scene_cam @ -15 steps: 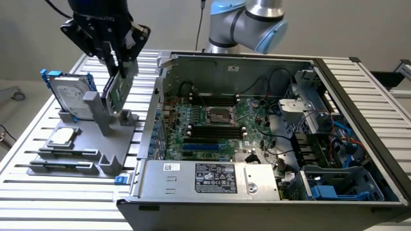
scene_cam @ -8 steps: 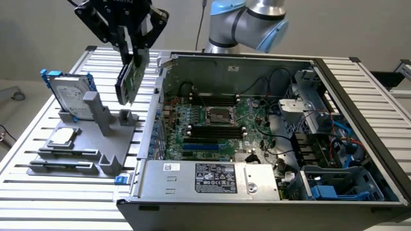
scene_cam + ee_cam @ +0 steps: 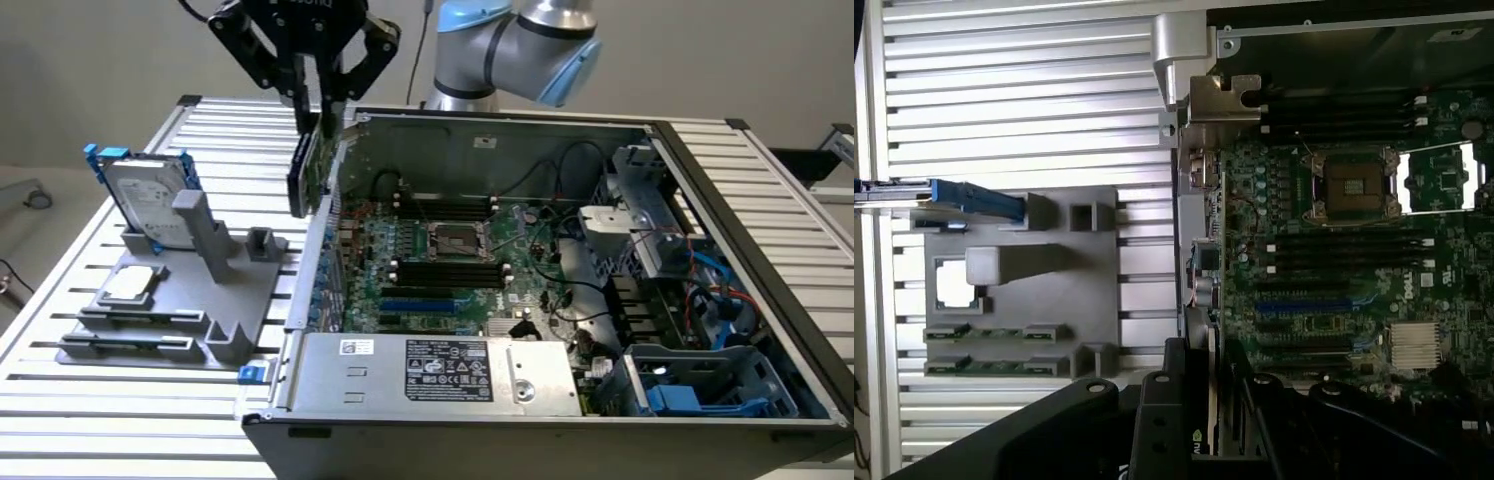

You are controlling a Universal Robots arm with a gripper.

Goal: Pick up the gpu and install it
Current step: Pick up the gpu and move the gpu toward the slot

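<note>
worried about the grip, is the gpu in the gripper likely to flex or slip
Probably stiff: the gpu hangs straight from the gripper, no sag. Might slip: only its top edge is pinched. Likely fragile if knocked on the case wall.

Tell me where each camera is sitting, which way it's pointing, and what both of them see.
Exterior view: off the arm, raised above the table, looking down at an angle into the open computer case; shows the arm and the gripper holding the gpu edge-down.
Wrist view: on the wrist, looking down past the gripper at the motherboard and gray holder.
Shared: gpu, gripper, motherboard, gray holder, hard drive.
</note>
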